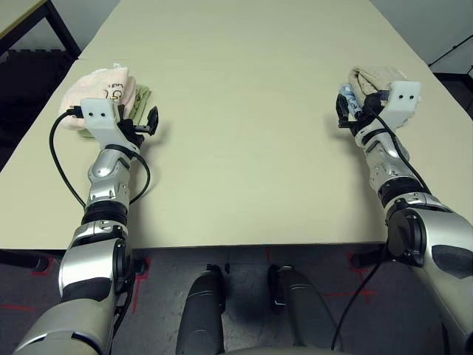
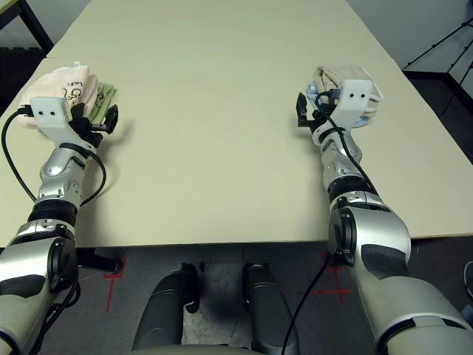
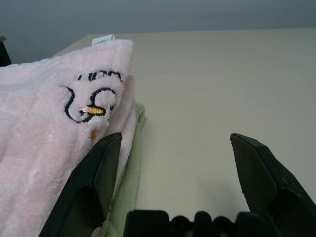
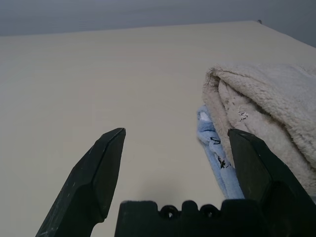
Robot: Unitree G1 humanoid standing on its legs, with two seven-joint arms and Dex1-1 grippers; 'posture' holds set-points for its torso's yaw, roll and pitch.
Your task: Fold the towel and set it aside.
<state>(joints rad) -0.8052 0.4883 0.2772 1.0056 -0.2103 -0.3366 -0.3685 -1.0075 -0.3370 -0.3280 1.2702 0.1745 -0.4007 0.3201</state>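
At the near left of the table [image 1: 244, 148], the left gripper [image 3: 175, 163] is hovering with its jaws standing wide apart and nothing between them. The towel [image 3: 44, 148], pale pink with a dark embroidered motif, is lying folded just outside the jaws, on the outer side of the left finger [image 3: 91, 187]; in the wrist view that finger is overlapping the towel's edge, though whether they are touching I cannot tell. The gap between the fingers is showing bare tabletop. A light green towel [image 3: 126, 182] is lying under the pink one, its edge peeking out beside the same finger.

At the near right, the right gripper [image 4: 175, 168] is likewise holding its jaws fully spread, gripping nothing. A beige towel [image 4: 276, 108] is sitting folded just beyond its outer finger [image 4: 256, 168], with a blue towel [image 4: 217, 158] tucked beneath it.

Counting them: four towels are lying on the table, one pink, one green, one beige, one blue, in two stacks of two, well apart at opposite sides. Two grippers are in view, both empty. Farther back, the tabletop is stretching away toward its far edge
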